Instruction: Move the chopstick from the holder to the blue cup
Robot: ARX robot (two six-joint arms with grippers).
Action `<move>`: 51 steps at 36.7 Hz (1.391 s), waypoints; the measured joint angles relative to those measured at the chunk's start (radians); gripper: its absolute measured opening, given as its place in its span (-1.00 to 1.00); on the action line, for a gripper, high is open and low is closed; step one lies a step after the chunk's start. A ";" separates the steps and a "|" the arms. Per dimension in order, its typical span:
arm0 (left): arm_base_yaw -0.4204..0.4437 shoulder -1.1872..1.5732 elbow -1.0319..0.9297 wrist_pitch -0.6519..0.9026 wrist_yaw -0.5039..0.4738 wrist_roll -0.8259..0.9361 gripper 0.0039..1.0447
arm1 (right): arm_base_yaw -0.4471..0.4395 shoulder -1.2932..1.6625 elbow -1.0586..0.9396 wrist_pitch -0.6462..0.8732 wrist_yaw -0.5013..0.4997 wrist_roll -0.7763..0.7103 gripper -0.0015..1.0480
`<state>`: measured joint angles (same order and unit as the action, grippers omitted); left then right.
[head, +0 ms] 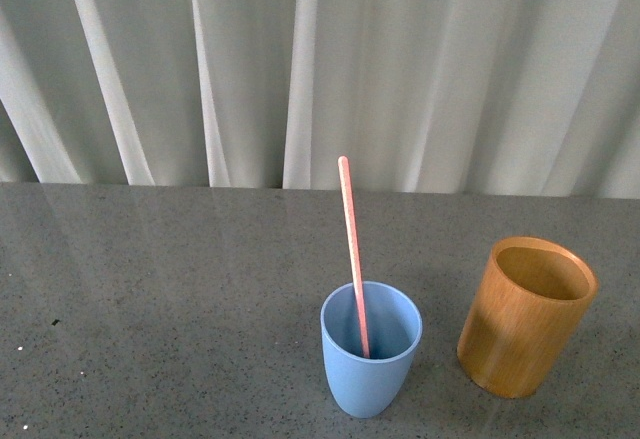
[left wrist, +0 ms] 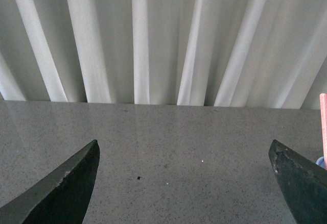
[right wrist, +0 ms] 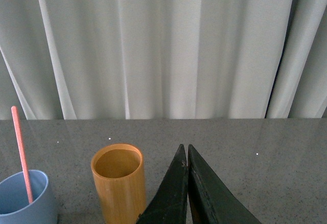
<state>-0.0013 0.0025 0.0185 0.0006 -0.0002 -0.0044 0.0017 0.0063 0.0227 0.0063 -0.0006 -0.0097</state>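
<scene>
On the grey speckled counter (head: 150, 289) the chopstick (head: 352, 254) stood in the blue cup (head: 370, 351), leaning against its far rim with most of its length above it, while the holder (head: 526, 316) sat empty just beside the cup, so we judged the transfer done. Our left hand (left wrist: 184, 168) was spread wide with nothing between its fingers (left wrist: 64, 185), low over bare counter to the left of the cup; our right hand (right wrist: 187, 183) was pressed fully closed on nothing, near the holder. We saw the main risk as a careless arm movement: the cup was light and narrow at the base, the tall stick gave it leverage, and a brush from either arm against the stick's top could have tipped the cup or flicked the stick out. The left hand was the closer threat, since the stick showed at the very edge of its wrist view. The right hand could have nudged the holder into the cup. Nothing else stood on the counter; only a pale pleated curtain (head: 300, 69) hung behind, and nothing blocked either arm.
</scene>
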 joint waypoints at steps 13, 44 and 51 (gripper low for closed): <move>0.000 -0.001 0.000 0.000 0.000 0.000 0.87 | 0.000 -0.002 0.000 -0.004 0.000 0.000 -0.75; 0.000 -0.001 0.000 0.000 0.000 0.000 0.87 | 0.000 -0.002 0.000 -0.004 0.000 0.003 0.81; 0.000 -0.001 0.000 0.000 0.000 0.000 0.87 | 0.000 -0.002 0.000 -0.004 0.000 0.003 0.81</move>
<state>-0.0013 0.0013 0.0185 0.0006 -0.0002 -0.0044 0.0017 0.0044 0.0227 0.0021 -0.0006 -0.0063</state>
